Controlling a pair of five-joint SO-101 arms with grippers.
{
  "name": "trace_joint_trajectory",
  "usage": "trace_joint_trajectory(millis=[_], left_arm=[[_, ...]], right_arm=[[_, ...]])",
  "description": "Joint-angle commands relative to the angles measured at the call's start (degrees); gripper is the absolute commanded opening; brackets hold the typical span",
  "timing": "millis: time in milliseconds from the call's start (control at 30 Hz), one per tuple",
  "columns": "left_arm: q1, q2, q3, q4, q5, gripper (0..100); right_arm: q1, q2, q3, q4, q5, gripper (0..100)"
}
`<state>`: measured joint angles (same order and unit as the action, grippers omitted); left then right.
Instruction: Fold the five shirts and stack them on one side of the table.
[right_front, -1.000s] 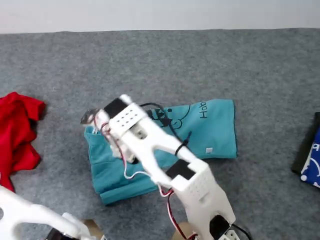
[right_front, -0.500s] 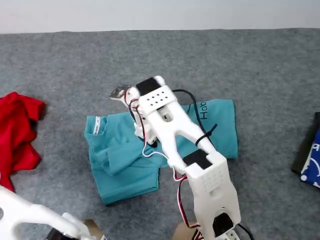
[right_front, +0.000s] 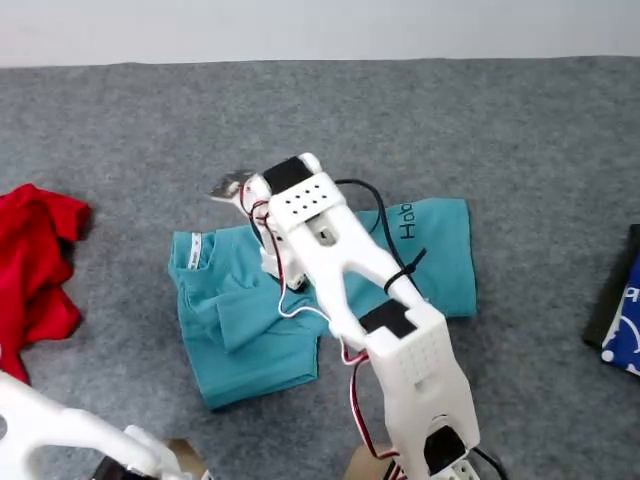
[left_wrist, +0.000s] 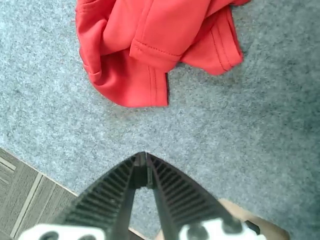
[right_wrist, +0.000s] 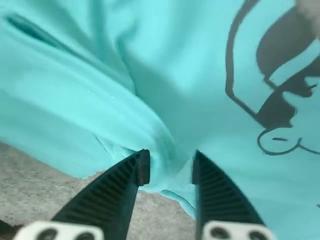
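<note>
Spread mid-way along the grey carpet-like desk (right_front: 470, 130): a teal short-sleeved cotton shirt with a black print (right_front: 245, 325). Flat but rumpled, collar toward the left, printed part toward the right, with a loose fold lying across the left half.

Reaching over that teal shirt from the near edge: the white right arm (right_front: 400, 360), red and black cables along it. At its tip, the black ribbed right fingers (right_wrist: 117, 187), poised over the shirt's middle. Held apart, not clamped on anything, with a ridge of teal cloth showing in the gap and bare grey desk on its near side. Touching the cloth or just above it: cannot tell.

At the left end of the desk, well apart from the teal shirt: a crumpled red short-sleeved shirt (right_front: 35, 265), bunched in a heap, unfolded.

At the near left corner: the white left arm (right_front: 60, 430). From its wrist, the black ribbed left fingers (left_wrist: 115, 192) pressed together, holding nothing, hanging over bare grey desk near the red shirt's hem. Beside them, the desk's edge and a strip of wood-patterned floor (left_wrist: 20, 190).

At the right end: dark blue cloth with white marks (right_front: 625, 315) on a black layer, cut off by the frame.
</note>
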<state>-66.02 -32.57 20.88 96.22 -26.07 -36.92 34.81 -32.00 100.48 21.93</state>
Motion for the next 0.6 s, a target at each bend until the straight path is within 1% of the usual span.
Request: trace_joint_trajectory(millis=[0, 200, 400, 567], left_arm=[[-0.4, -1.5, -1.7, 0.4, -0.3, 0], [-0.4, -1.5, -1.7, 0.4, -0.3, 0], [-0.4, -1.5, -1.7, 0.2, -0.3, 0], [-0.2, -1.5, -1.6, 0.2, -0.3, 0]], right_arm=[[-3.5, -7.4, -2.9, 2.1, 0.6, 17.4], [-8.6, -9.0, -2.7, 1.3, 6.2, 17.3], [-9.0, -5.5, -2.8, -2.3, 9.1, 17.3], [-9.9, -2.6, -2.8, -3.0, 9.3, 17.3]])
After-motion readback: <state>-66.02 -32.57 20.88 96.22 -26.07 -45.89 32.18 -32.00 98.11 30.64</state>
